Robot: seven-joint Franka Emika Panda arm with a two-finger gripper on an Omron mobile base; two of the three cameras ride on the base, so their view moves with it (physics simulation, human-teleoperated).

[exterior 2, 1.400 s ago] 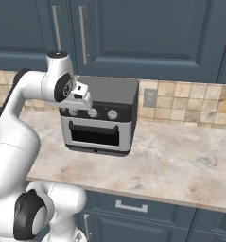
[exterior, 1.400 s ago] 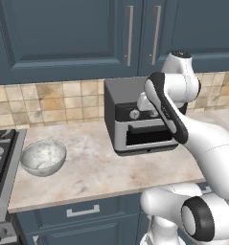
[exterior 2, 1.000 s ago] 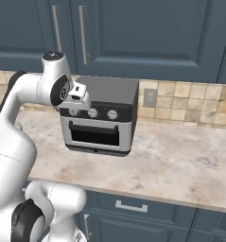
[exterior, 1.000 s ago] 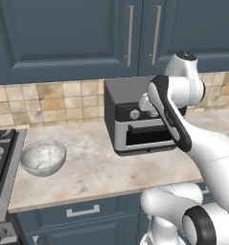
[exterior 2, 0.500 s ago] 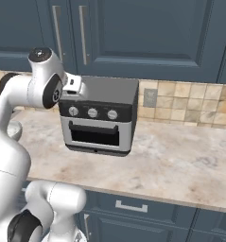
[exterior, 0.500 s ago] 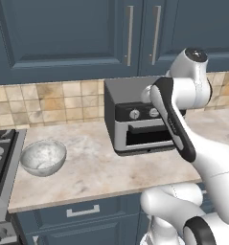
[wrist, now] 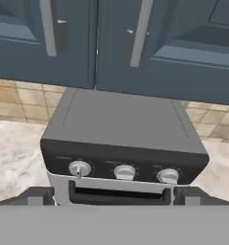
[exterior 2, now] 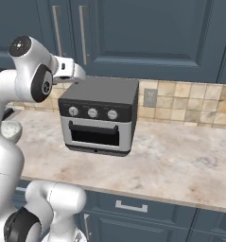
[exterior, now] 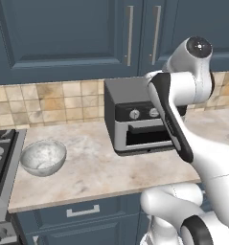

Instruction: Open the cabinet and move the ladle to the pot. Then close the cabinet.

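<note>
The cabinet hangs above the counter, dark slate-blue, both doors shut. Its two long silver handles run side by side at the door seam. My gripper hovers in front of and just below the doors, above a toaster oven, and looks toward the handles. It is open, with both fingertips far apart and nothing between them. In the right base view the gripper sits at the oven's upper left corner, under the handles. The ladle and the pot are out of view.
A black and silver toaster oven stands on the marble counter against the tiled wall. A glass bowl sits to its left, beside a stove. Drawer fronts run under the counter.
My arm has lifted, its upper joint rising toward the cabinet doors. The hand has risen from in front of the oven's knobs to above its top, and the jaws have stayed open.
</note>
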